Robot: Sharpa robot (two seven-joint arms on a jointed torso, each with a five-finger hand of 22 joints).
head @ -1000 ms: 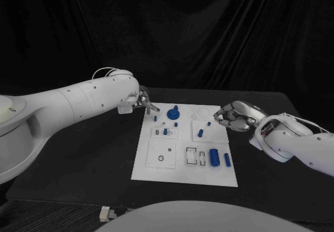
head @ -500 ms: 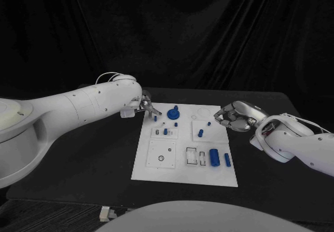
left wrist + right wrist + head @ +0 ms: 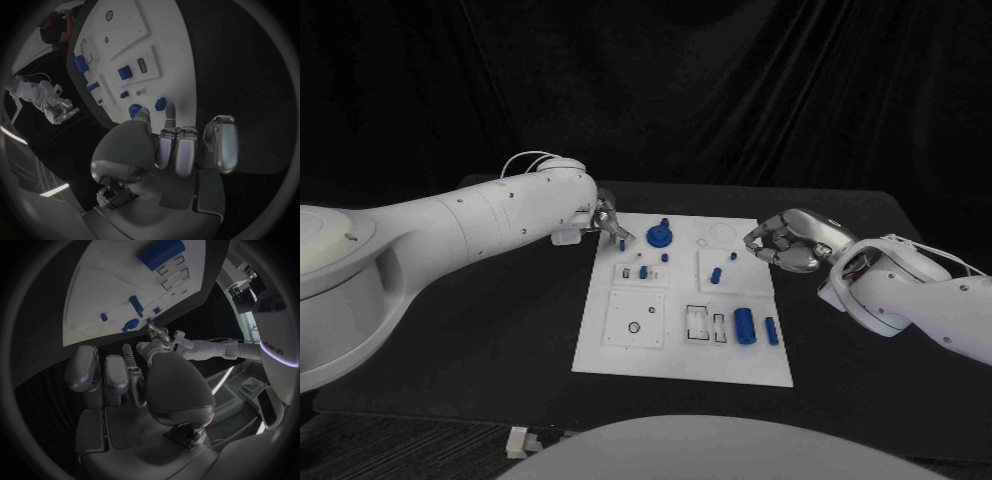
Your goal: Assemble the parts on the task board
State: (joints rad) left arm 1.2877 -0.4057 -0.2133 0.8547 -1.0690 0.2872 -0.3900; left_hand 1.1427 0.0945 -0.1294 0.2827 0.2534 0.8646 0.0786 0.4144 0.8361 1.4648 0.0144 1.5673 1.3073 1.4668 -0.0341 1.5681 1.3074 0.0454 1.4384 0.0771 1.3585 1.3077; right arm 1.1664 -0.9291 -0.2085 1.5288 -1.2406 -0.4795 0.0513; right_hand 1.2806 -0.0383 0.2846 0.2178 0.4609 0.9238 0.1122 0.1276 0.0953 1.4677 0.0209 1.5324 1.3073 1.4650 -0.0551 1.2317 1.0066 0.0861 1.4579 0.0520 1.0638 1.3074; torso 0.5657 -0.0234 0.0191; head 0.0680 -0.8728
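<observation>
From overhead, the left hand (image 3: 603, 222) hovers at the task board's (image 3: 687, 355) far left corner, right hand (image 3: 780, 243) curled empty beside its right edge; blue parts (image 3: 746, 326) stand across the board. Left wrist view: fingers (image 3: 170, 114) close together over that corner, holding nothing. Right wrist view: fingers (image 3: 115, 374) folded, nothing inside.

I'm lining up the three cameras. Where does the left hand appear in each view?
Head view: left hand at the task board's far left corner.
Left wrist view: fills the middle, fingers reaching toward that corner.
Right wrist view: small, beyond the board's far edge.
Shared landmark: the large blue part beside it.
</observation>
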